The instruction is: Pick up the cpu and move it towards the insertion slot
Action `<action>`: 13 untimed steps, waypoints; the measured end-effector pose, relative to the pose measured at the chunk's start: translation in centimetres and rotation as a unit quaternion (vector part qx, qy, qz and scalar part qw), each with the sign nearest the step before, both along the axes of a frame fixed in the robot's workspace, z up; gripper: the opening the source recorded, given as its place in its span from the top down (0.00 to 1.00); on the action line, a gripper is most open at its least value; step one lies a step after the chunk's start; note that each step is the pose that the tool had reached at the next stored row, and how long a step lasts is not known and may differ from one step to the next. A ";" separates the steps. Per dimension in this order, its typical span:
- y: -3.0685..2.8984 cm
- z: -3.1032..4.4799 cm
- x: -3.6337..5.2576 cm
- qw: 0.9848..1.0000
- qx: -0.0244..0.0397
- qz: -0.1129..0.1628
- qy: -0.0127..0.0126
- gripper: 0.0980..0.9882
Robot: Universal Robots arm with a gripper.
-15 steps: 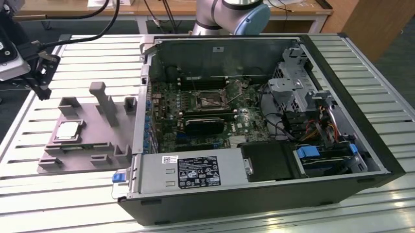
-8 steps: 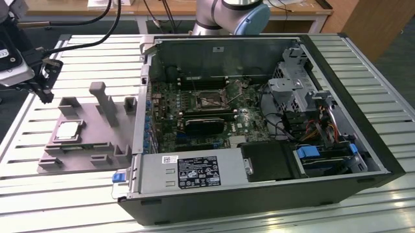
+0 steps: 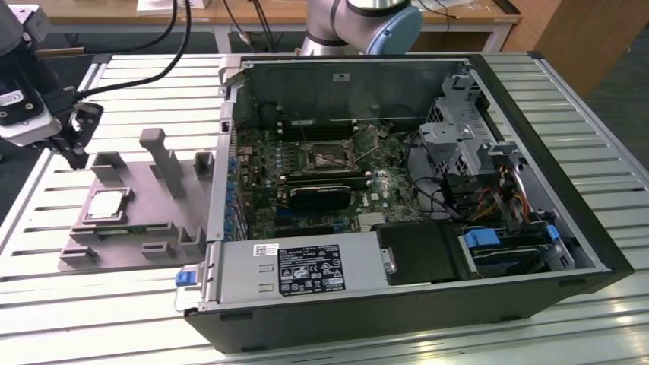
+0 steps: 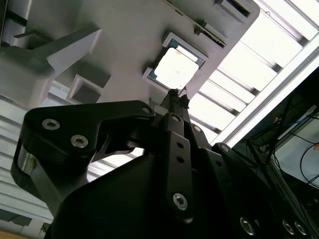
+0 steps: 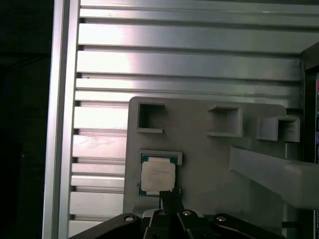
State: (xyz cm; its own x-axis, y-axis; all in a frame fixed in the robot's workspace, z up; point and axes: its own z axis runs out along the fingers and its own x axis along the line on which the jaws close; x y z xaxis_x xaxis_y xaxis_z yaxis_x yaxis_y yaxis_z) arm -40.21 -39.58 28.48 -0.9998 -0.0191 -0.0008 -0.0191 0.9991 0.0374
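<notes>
Your black gripper (image 3: pixel 78 158) hangs with jaws pressed together on nothing above the grey plastic fixture plate (image 3: pixel 152 211), where the silvery square cpu (image 3: pixel 106 205) lies unpicked, well apart from the metal-framed insertion slot (image 3: pixel 327 156), so 0 of 2 steps look done.

Spread over a slatted aluminium tabletop (image 3: pixel 132 84), long grooved rails running side to side in the exterior view, slats (image 5: pixel 189 64) glaring almost white under overhead light in both wrist views. Behind it, a wooden desk (image 3: pixel 284 14) on pale legs (image 3: pixel 218 36) along the far edge, with a wooden cabinet side (image 3: pixel 578 34) at the exterior view's right. Past the tabletop's rim, dark grey-blue floor (image 3: pixel 628 99), near black beyond the edge rail in the first wrist view.
</notes>
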 end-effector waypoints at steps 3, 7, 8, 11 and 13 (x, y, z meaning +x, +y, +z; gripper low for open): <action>0.00 -0.55 -0.03 1.000 0.000 0.000 0.000 1.00; -0.01 -1.28 -0.05 1.000 0.000 0.000 0.000 1.00; -0.01 -1.45 -0.05 1.000 0.000 0.000 0.000 1.00; -0.01 -2.18 -0.05 1.000 0.000 0.000 0.000 1.00; -0.01 -2.55 -0.05 1.000 0.000 0.000 0.000 1.00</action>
State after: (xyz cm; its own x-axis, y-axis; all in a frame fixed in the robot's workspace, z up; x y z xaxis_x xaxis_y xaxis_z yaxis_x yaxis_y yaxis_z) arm -40.26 -39.60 25.93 -0.9998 -0.0192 -0.0007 -0.0192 0.9991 0.0367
